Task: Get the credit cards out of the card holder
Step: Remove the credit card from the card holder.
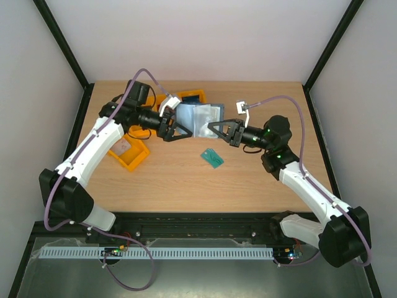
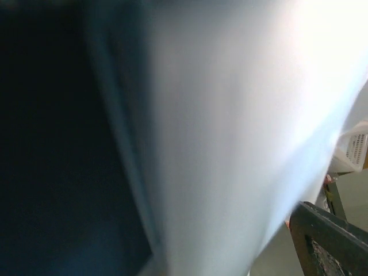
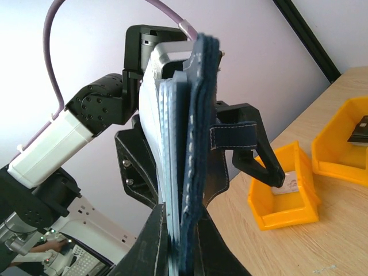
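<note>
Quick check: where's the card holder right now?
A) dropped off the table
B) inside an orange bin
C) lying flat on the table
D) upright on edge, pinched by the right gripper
D: in the right wrist view the card holder stands edge-on, its lower edge clamped in the shut right gripper.
</note>
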### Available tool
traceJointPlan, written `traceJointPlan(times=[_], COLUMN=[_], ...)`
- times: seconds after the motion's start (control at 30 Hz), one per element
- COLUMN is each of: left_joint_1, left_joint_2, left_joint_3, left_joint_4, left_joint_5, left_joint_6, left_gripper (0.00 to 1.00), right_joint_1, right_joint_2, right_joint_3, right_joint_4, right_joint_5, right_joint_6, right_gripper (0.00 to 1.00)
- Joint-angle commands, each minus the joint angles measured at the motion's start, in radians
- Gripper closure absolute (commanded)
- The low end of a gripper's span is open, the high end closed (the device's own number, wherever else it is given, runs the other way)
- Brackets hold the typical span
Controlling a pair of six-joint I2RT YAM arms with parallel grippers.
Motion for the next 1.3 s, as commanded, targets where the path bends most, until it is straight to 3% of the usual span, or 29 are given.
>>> traceJointPlan(times=[0.0,0.07,0.2,0.27,0.37,0.4,0.43,0.53,0.7,0.97,1.13,1.27], left_joint_1=[0.002,0.002,0.0,-0.002,-0.004,-0.004,-0.004,-0.003,-0.003,-0.004,-0.007,-0.027], left_joint_2=[-0.009,0.002,0.022,0.024,0.022,0.023,0.024,0.026,0.005,0.005,0.0,0.002], left_joint_3=[0.048,0.053,0.065,0.068,0.068,0.069,0.074,0.104,0.153,0.208,0.23,0.242], left_joint_4=[0.038,0.037,0.021,0.02,0.017,0.011,0.002,-0.078,-0.187,-0.296,-0.352,-0.374], left_joint_5=[0.066,0.095,0.156,0.182,0.195,0.196,0.19,0.157,0.104,0.034,0.041,0.039], left_joint_6=[-0.033,-0.028,-0.015,-0.015,-0.007,0.005,0.02,0.106,0.231,0.36,0.418,0.443], left_gripper=[0.01,0.02,0.19,0.37,0.79,0.94,0.97,0.98,0.98,0.98,0.98,0.98], right_joint_1=[0.005,0.006,0.006,0.007,0.009,0.009,0.009,0.005,-0.031,-0.069,-0.07,-0.056], right_joint_2=[0.011,0.027,0.048,0.053,0.063,0.066,0.066,0.056,0.043,0.05,0.019,0.011], right_joint_3=[0.005,0.011,0.014,0.01,0.01,0.018,0.029,0.07,0.083,0.063,0.068,0.054], right_joint_4=[0.089,0.089,0.111,0.118,0.09,0.056,-0.002,-0.166,-0.202,-0.144,-0.241,-0.226], right_joint_5=[-0.044,-0.048,-0.045,-0.042,-0.037,-0.028,-0.013,0.044,0.053,-0.061,0.081,0.088], right_joint_6=[0.004,0.003,0.015,0.017,-0.001,-0.034,-0.079,-0.23,-0.265,-0.248,-0.326,-0.333], right_gripper=[0.98,0.98,0.98,0.98,0.98,0.93,0.85,0.54,0.41,0.46,0.54,0.48])
